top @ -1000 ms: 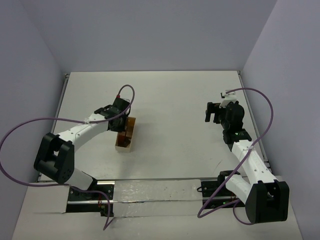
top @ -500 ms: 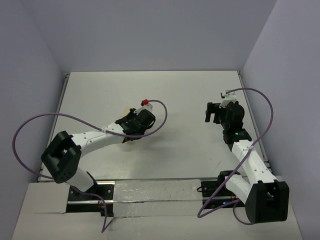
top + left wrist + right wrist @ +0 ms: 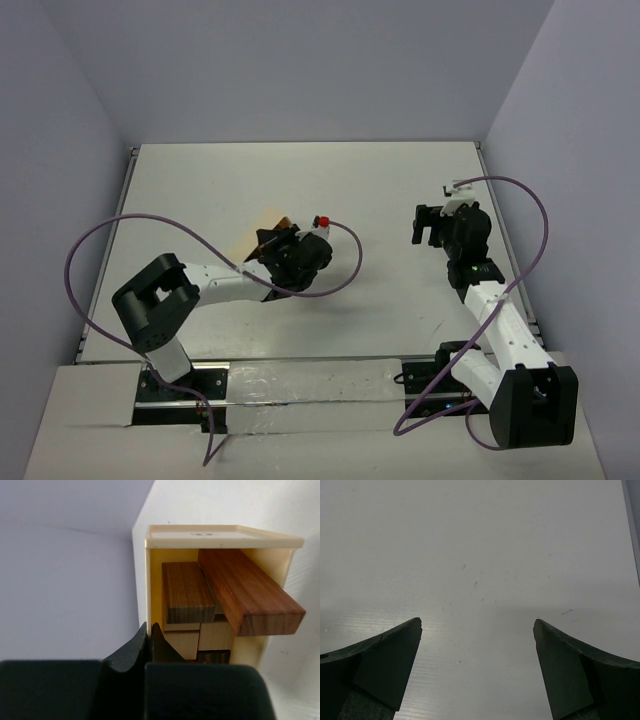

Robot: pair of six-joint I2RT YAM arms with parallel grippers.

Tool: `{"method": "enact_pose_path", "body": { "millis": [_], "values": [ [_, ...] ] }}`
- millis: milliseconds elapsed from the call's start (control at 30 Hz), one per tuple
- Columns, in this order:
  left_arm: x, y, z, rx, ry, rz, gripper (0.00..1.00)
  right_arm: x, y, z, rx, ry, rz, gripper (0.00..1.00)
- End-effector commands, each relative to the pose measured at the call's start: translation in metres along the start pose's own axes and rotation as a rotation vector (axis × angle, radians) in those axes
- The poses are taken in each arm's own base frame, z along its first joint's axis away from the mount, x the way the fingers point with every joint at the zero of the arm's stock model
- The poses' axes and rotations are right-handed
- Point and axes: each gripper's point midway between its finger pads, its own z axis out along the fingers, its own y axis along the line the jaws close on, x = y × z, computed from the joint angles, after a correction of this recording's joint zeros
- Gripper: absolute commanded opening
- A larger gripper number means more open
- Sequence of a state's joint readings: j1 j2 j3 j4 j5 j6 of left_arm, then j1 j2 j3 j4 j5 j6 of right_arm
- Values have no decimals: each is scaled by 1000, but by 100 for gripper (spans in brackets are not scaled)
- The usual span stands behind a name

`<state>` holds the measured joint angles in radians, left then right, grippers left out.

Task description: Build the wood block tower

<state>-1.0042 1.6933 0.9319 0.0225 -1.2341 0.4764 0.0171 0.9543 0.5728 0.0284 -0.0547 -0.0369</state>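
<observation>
Two grippers, one tray (image 3: 220, 532), and we count at least four blocks (image 3: 240, 595) inside it, a long reddish one poking out. The left gripper (image 3: 150, 630) is pinched tight on the tray's wall. The right gripper (image 3: 477, 630) hangs spread wide, holding nothing. Since a second ago, the tray's swung toward centre and tipped up; the right gripper hasn't budged.

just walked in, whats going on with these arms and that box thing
The left gripper is shut on one side wall of the pale wooden tray, which looks tipped up off the table. In the tray, a reddish-brown block juts out past the near edge, beside a dark brown block, with tan blocks beneath. No tower is started. The right gripper hangs open over the table, holding nothing.
</observation>
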Motion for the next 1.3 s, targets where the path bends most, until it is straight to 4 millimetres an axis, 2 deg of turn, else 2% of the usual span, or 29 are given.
{"method": "enact_pose_path", "body": {
  "millis": [0,167,233,300,367,467,767,1000,1267],
  "values": [
    [-18,12,-17,-127,-53,29,0,-28,-1,-4,-2,-68,-4,100],
    [-27,2,-27,-192,-123,138,0,-28,-2,-5,-1,-68,-6,100],
    [-28,16,-33,-277,-155,160,0,-29,-1,-5,-5,-70,-7,100],
    [-26,5,-32,-314,-168,237,0,-27,-1,-5,-8,-65,-6,100],
    [-25,-2,-31,-311,-171,254,0,-28,0,-6,-9,-66,-7,100],
    [-32,1,-30,-320,-186,261,0,-27,-9,-7,12,-67,3,100],
    [-43,-4,-28,-336,-199,337,0,-27,-12,-7,14,-65,5,100],
    [-42,-9,-26,-334,-194,369,0,-25,-12,-7,7,-56,7,100],
    [-35,9,-15,-346,-141,315,0,-25,-13,-7,5,-55,11,100]
  ]
}}
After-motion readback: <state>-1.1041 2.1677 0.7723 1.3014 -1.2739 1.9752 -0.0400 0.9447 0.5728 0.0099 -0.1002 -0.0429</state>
